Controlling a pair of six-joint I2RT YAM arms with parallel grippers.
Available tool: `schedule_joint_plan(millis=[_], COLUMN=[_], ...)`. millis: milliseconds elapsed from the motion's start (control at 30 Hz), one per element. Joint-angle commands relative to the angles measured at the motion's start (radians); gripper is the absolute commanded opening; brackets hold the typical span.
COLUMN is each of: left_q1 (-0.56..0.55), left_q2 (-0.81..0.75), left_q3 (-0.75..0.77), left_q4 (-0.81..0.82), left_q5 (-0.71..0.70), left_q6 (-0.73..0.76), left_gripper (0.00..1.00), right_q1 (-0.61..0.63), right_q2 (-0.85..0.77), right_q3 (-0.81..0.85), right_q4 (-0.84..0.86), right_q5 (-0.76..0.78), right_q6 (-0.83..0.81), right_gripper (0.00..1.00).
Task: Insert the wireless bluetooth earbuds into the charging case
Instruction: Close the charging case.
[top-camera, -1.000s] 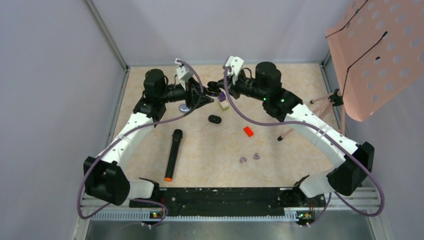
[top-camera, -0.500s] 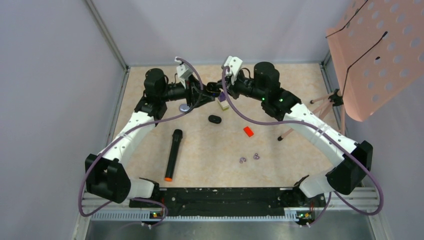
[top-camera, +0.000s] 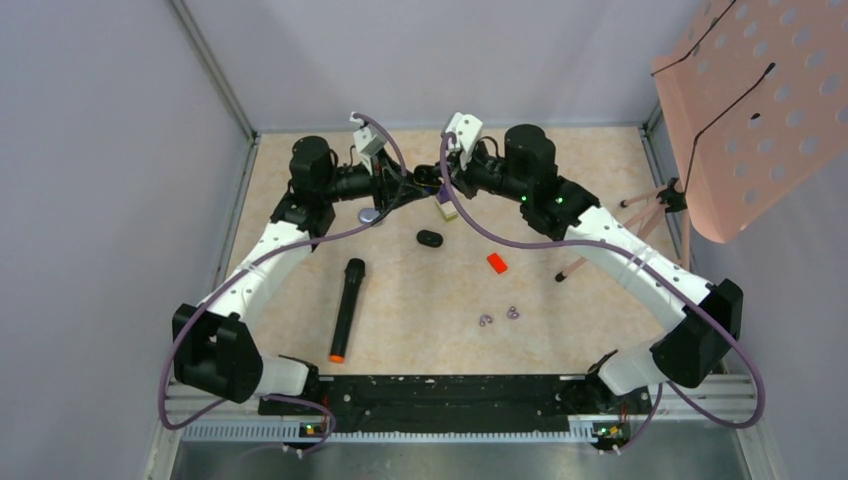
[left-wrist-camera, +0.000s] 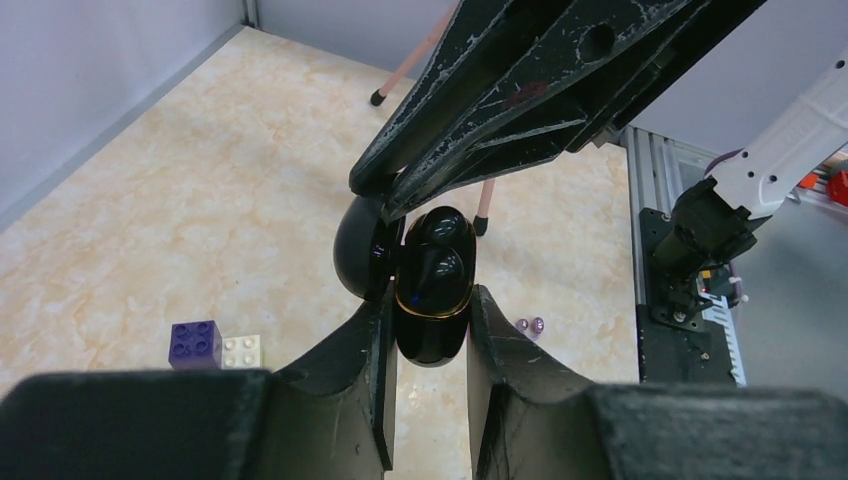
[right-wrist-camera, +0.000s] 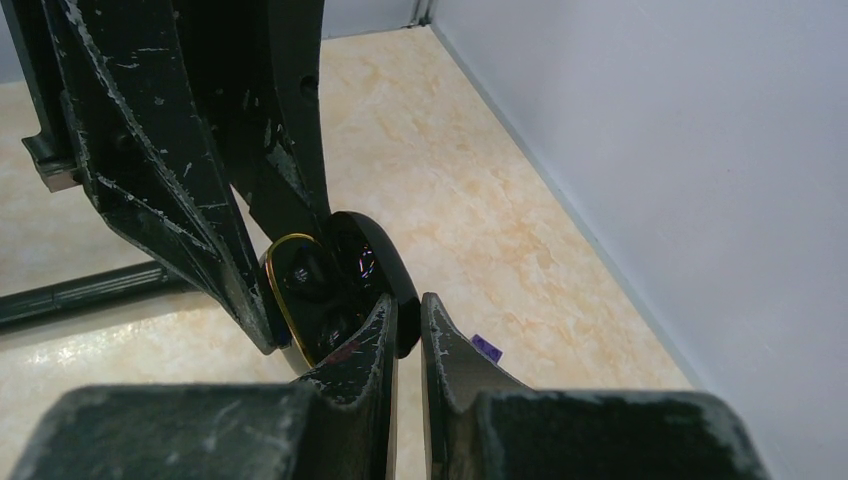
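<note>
Your left arm (top-camera: 257, 272) and right arm (top-camera: 640, 265) wear white shells with black joints; purple cables (top-camera: 520, 246) loop along them, and your black fingers (right-wrist-camera: 150, 190) are scuffed and scratched.

Top view high behind, looking down; wrist views close — facing each other, sharing the charging case (left-wrist-camera: 432, 290).

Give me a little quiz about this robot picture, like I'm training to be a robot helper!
1. True or false: the charging case lies on the table.
2. What colour is the tip of the long black stick? A green, B orange, C blue.
3. Fill in: beside the purple brick sits a ____ brick.

Key: 1 false, the left gripper and right gripper hold it in the air. 2 B. 3 white.
</note>
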Motion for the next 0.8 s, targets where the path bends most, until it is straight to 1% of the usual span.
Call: schedule_joint_plan(millis=[0,33,67,100,167,200,233,267,333,400,533,600,767], left_q1=[-0.001,0.000,0.000,0.000,0.000,0.000,0.000,-0.001,0.000,-0.001,-0.009,-0.015,-0.026], left_q2=[0.008,0.007,0.003,-0.001,-0.007,-0.009,-0.010,-0.013,-0.014,-0.014,-0.021,-0.027,-0.040], left_q3=[0.037,0.038,0.038,0.036,0.037,0.039,0.041,0.043,0.045,0.047,0.055,0.062,0.074], left_q4=[0.027,0.017,0.008,-0.005,-0.041,-0.063,-0.085,-0.105,-0.126,-0.127,-0.134,-0.161,-0.263], left_q5=[0.005,0.005,0.007,0.007,0.010,0.015,0.022,0.030,0.036,0.043,0.049,0.053,0.062], left_q6=[0.007,0.018,0.036,0.054,0.101,0.126,0.170,0.202,0.241,0.259,0.299,0.336,0.427], left_gripper=[0.15,0.04,0.00,0.00,0.00,0.00,0.00,0.00,0.00,0.00,0.00,0.00,0.00], right_q1=[0.009,0.009,0.006,-0.002,-0.031,-0.044,-0.055,-0.063,-0.066,-0.066,-0.066,-0.066,-0.064], right_q2=[-0.009,-0.012,-0.015,-0.020,-0.023,-0.019,-0.014,-0.003,0.022,0.035,0.056,0.075,0.129], right_q3=[0.060,0.073,0.087,0.104,0.151,0.178,0.206,0.234,0.274,0.261,0.210,0.203,0.230], right_q4=[0.004,-0.020,-0.048,-0.079,-0.154,-0.195,-0.248,-0.311,-0.422,-0.465,-0.412,-0.361,-0.279], right_q5=[-0.008,-0.023,-0.038,-0.066,-0.140,-0.182,-0.229,-0.283,-0.351,-0.387,-0.427,-0.436,-0.437], right_q6=[0.019,0.015,0.018,0.031,0.062,0.062,0.046,0.018,-0.050,-0.091,-0.129,-0.110,-0.054], right_gripper=[0.00,0.07,0.19,0.30,0.48,0.55,0.59,0.62,0.65,0.68,0.71,0.73,0.73])
